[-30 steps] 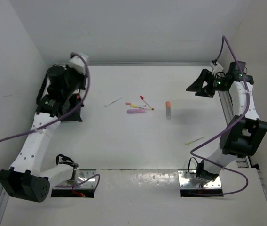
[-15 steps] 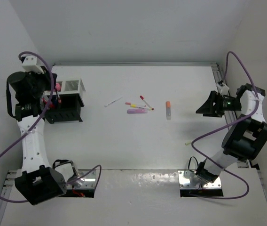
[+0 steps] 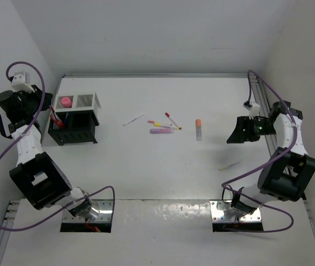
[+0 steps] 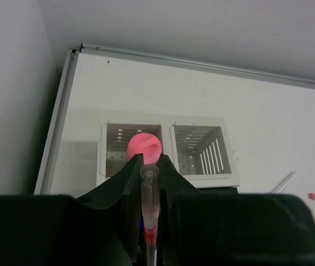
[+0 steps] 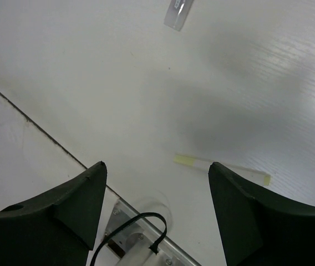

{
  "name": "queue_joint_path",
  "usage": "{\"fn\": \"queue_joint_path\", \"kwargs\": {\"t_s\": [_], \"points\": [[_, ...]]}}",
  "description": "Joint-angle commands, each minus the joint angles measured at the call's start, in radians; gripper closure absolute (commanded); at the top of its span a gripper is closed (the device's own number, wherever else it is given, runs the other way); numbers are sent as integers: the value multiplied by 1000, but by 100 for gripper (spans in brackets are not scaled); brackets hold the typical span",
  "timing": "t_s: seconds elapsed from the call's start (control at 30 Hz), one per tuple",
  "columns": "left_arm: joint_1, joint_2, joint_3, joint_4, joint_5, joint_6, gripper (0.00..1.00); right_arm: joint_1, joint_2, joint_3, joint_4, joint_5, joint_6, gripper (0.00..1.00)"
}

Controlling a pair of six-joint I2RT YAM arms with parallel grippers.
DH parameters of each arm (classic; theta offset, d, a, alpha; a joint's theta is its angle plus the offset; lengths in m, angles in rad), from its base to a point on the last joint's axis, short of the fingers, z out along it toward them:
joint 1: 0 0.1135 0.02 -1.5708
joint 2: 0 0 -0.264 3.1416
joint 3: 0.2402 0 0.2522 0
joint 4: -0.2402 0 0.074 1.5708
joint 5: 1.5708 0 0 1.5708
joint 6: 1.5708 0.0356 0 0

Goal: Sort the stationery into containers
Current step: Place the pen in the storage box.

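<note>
Left wrist view first: my left gripper (image 4: 148, 164) is pinched narrow on a clear pen (image 4: 149, 191) with a red band. The barrel runs up between the two fingers (image 4: 125, 188). Past the tips I see the white bin (image 4: 224, 178), two cells side by side, with a pink ball (image 4: 144, 145) in the cell nearer the side wall.

In the top external view the black organizer (image 3: 75, 130) sits against the bin's near side, both in the far left corner of the counter (image 3: 146, 172). Something red and blue sticks out at the organizer's left edge. I think that is the pen I am holding, though it is too small there to be sure.

The loose stationery lies mid-counter:
- a white pen (image 3: 134, 119);
- a yellow pen (image 3: 156, 123) with a pink end;
- a red-capped pen (image 3: 173, 121) just beside it;
- a pink piece (image 3: 162, 131) just in front of those two;
- an orange-capped marker (image 3: 198, 129), apart to the right.

A thin yellow stick (image 3: 230, 165) lies alone, nearer my right base.

My right gripper (image 3: 239, 132) hovers to the right of the marker, its jaws wide apart and gripping nothing. In the right wrist view the yellow stick (image 5: 221, 169) lies flat on the counter below, close to the finger on the picture's right. The marker's clear end (image 5: 178, 14) shows at the top edge.
</note>
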Motion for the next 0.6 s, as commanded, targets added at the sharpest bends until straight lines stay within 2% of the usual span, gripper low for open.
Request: {"fn": "queue_joint_path", "kwargs": {"t_s": [0.0,0.2,0.33,0.43,0.57], "points": [[10,20,7,138,67,29,100,4,-11,-12,38,11,-38,28],[10,54,-37,201,73,78,100,17,-15,-26,60,26,-52,28],[19,59,-76,243,132,101,97,33,-18,-26,60,80,-104,33],[19,67,-108,288,169,79,89,34,-12,-12,68,95,-116,38],[19,73,-143,327,180,47,70,80,14,8,135,95,-26,41]]}}
